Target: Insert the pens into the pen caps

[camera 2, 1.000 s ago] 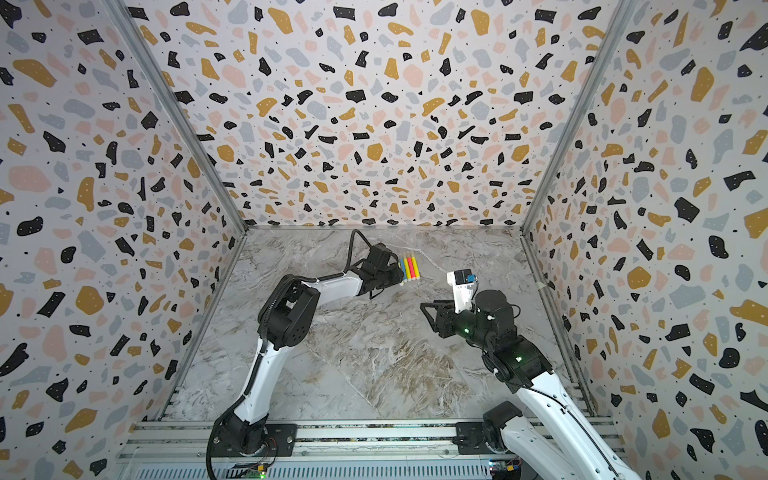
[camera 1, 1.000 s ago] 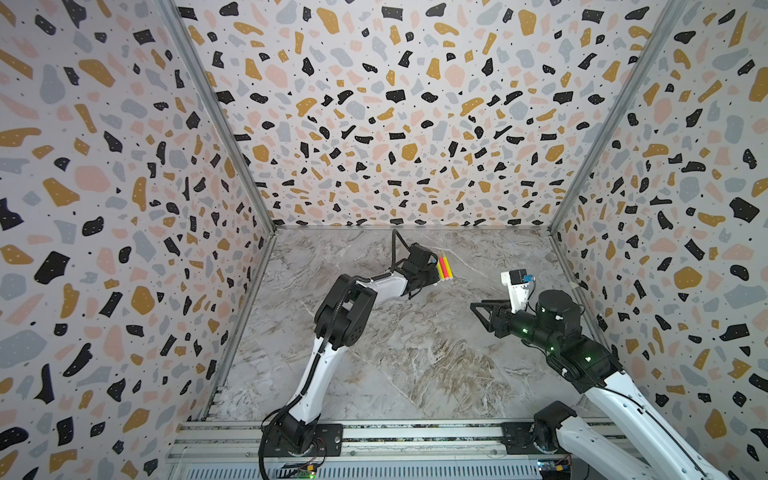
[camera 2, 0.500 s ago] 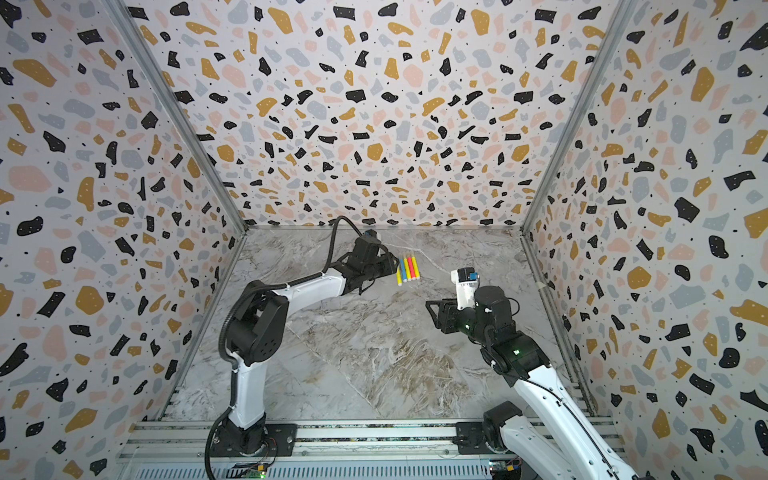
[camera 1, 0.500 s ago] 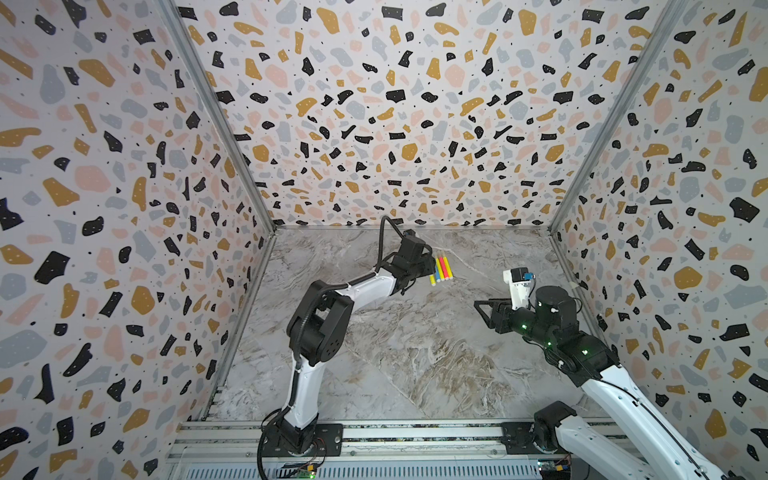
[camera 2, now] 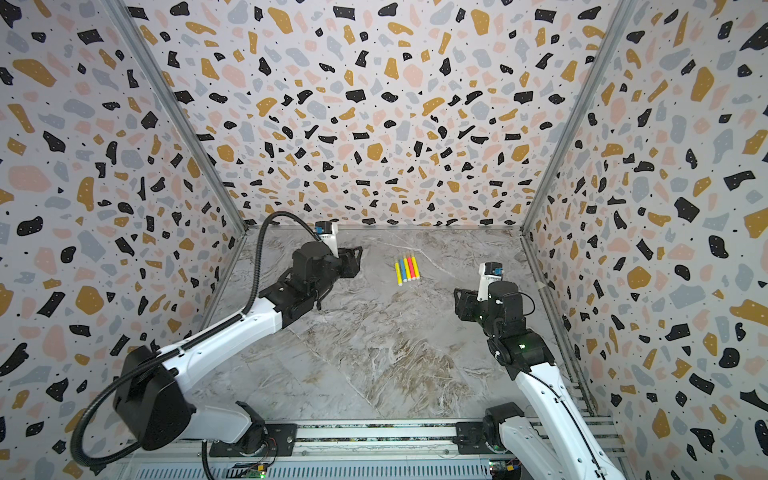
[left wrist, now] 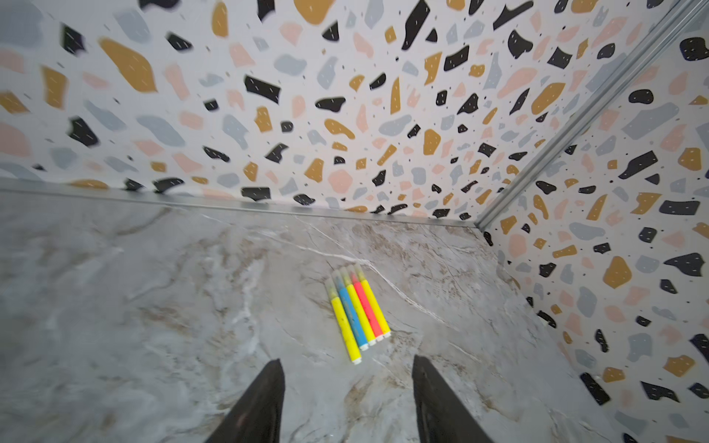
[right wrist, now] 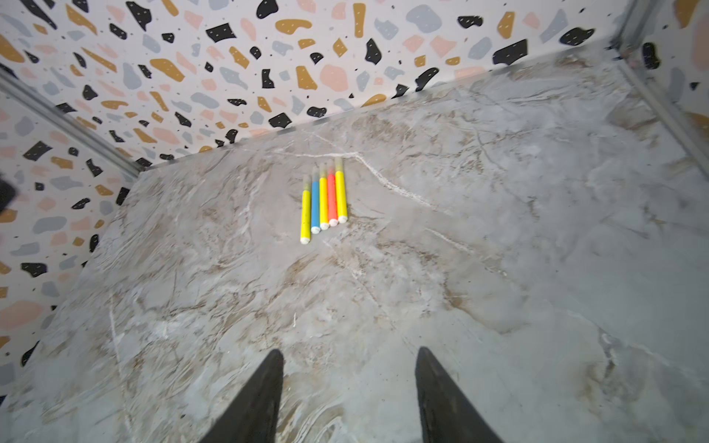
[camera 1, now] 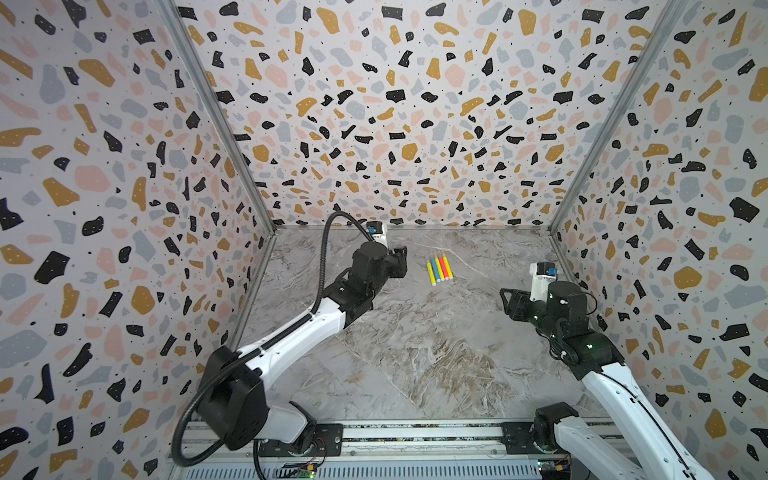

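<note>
Robot lab booth, terrazzo-print walls [camera 1: 395, 104]

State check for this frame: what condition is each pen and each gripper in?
Pens: five (three yellow, one blue, one red), flat on the table, side by side in a row, each apparently wearing a clear cap; none held.
Left gripper: open, empty, off the pens.
Right gripper: open, empty, well short of the pens.

The grey marbled worktop [camera 1: 415, 353] bears five pens [camera 1: 438, 269] lying side by side, touching, far and slightly right of middle: yellow, blue, yellow, pink-red, yellow.
</note>
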Controlling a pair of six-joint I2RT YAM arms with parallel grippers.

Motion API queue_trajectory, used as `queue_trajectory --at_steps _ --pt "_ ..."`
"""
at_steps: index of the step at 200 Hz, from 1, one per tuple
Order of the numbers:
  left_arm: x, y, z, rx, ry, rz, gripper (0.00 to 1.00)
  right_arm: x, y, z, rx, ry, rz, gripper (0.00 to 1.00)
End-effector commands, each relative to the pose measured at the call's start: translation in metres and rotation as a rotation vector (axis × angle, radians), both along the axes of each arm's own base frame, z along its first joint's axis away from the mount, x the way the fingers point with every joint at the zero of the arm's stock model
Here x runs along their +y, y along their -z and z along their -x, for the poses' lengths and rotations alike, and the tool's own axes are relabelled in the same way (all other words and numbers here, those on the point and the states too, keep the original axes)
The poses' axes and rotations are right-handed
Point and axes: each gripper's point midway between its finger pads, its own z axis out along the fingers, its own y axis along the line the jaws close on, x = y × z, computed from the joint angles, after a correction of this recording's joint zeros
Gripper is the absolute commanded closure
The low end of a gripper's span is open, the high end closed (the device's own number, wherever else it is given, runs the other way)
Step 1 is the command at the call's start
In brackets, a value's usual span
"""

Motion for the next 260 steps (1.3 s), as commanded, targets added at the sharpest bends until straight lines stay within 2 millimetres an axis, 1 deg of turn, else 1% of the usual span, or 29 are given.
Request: queue_trajectory --at_steps 1,15,26,48,53,57,69,77,83,94,105,114,130,144,158,181,191,195,196,211,216,237,260 --pt "0.042 -0.025 0.014 -0.126 -0.128 -0.077 0.39 -0.021 -0.006 -0.002 -0.065 0.087 0.08 0.44" --pt "0.064 -0.028 0.026 -0.147 -0.189 -0.111 0.36 -0.033 -0.006 -0.001 -0.08 0.137 0.118 0.44" --pt "0.081 -0.03 0.036 -0.16 -0.237 -0.135 0.34 -0.037 -0.005 0.0 -0.092 0.149 0.144 0.44" --pt "0.109 -0.024 0.055 -0.179 -0.313 -0.174 0.31 -0.045 -0.002 0.003 -0.118 0.187 0.163 0.42" --pt "0.114 -0.019 0.059 -0.181 -0.324 -0.187 0.31 -0.047 0.0 0.004 -0.123 0.194 0.161 0.4" --pt "0.118 -0.014 0.061 -0.18 -0.337 -0.199 0.31 -0.048 0.001 0.004 -0.129 0.202 0.158 0.34" --pt "0.134 -0.001 0.069 -0.163 -0.396 -0.228 0.31 -0.05 0.005 0.006 -0.142 0.215 0.146 0.23" --pt "0.144 0.01 0.073 -0.139 -0.437 -0.251 0.31 -0.05 0.007 0.007 -0.151 0.215 0.141 0.21" --pt "0.15 0.019 0.077 -0.119 -0.453 -0.269 0.32 -0.05 0.008 0.008 -0.158 0.214 0.137 0.17" --pt "0.164 0.031 0.084 -0.104 -0.511 -0.305 0.32 -0.05 0.011 0.01 -0.168 0.214 0.136 0.16" --pt "0.181 0.038 0.092 -0.098 -0.594 -0.316 0.32 -0.052 0.016 0.011 -0.167 0.222 0.141 0.16" --pt "0.191 0.042 0.098 -0.099 -0.634 -0.333 0.32 -0.053 0.024 0.012 -0.165 0.226 0.138 0.13" --pt "0.201 0.05 0.104 -0.103 -0.677 -0.351 0.32 -0.053 0.038 0.014 -0.156 0.235 0.123 0.14" --pt "0.21 0.058 0.109 -0.107 -0.732 -0.357 0.32 -0.055 0.044 0.016 -0.169 0.252 0.096 0.15" --pt "0.218 0.066 0.113 -0.099 -0.78 -0.382 0.3 -0.055 0.051 0.018 -0.186 0.255 0.072 0.15" --pt "0.23 0.077 0.121 -0.093 -0.85 -0.408 0.27 -0.054 0.054 0.021 -0.225 0.241 0.07 0.14" --pt "0.235 0.081 0.124 -0.097 -0.876 -0.408 0.25 -0.054 0.054 0.023 -0.244 0.236 0.076 0.06" --pt "0.236 0.083 0.125 -0.098 -0.882 -0.408 0.25 -0.054 0.054 0.023 -0.252 0.232 0.081 0.0" --pt "0.236 0.084 0.125 -0.098 -0.883 -0.408 0.25 -0.054 0.054 0.023 -0.254 0.231 0.082 0.0" --pt "0.237 0.089 0.127 -0.104 -0.881 -0.406 0.23 -0.054 0.055 0.025 -0.286 0.223 0.104 0.01" --pt "0.238 0.093 0.127 -0.103 -0.882 -0.407 0.21 -0.055 0.055 0.025 -0.295 0.224 0.112 0.01" --pt "0.244 0.108 0.133 -0.091 -0.916 -0.43 0.19 -0.059 0.066 0.026 -0.302 0.238 0.138 0.01" --pt "0.25 0.107 0.137 -0.091 -0.963 -0.452 0.18 -0.068 0.068 0.026 -0.294 0.29 0.147 0.01"
